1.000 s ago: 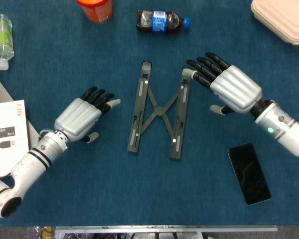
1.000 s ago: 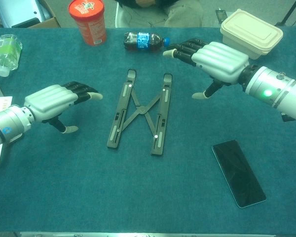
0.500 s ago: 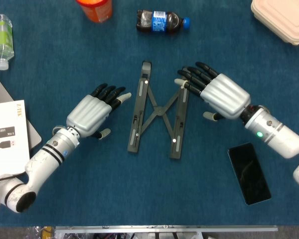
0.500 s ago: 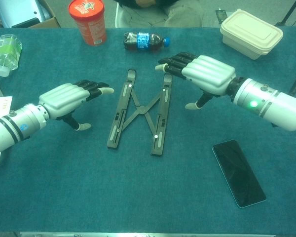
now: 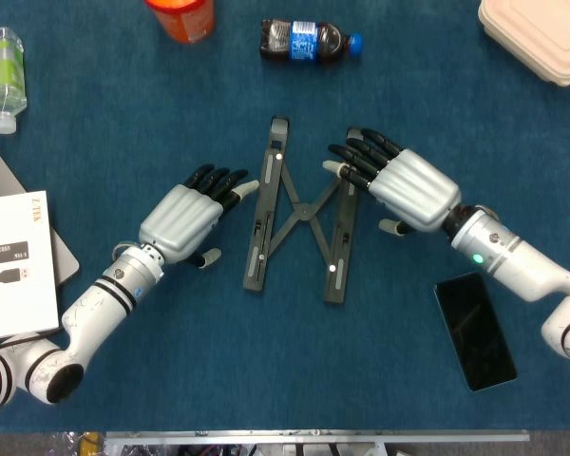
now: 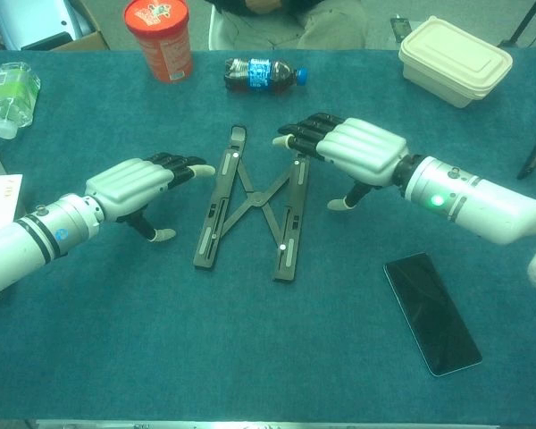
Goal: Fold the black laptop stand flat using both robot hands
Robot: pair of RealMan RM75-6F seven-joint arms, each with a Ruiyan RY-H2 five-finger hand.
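The black laptop stand [image 5: 302, 223] is flanked by the left hand [image 5: 192, 214] and right hand [image 5: 399, 182], both held palm-down, empty, fingers extended.

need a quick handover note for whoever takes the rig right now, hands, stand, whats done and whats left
Left hand: holds nothing, fingers extended, tips at the left rail of the laptop stand; contact unclear.
Right hand: holds nothing, fingers over the top of the right rail; contact unclear.
Stand: lies on the blue table between the hands, rails splayed, cross-links in an X.
Done: both hands placed on either side.
Left: press the rails together until it is folded flat. Phone lies near the right forearm.
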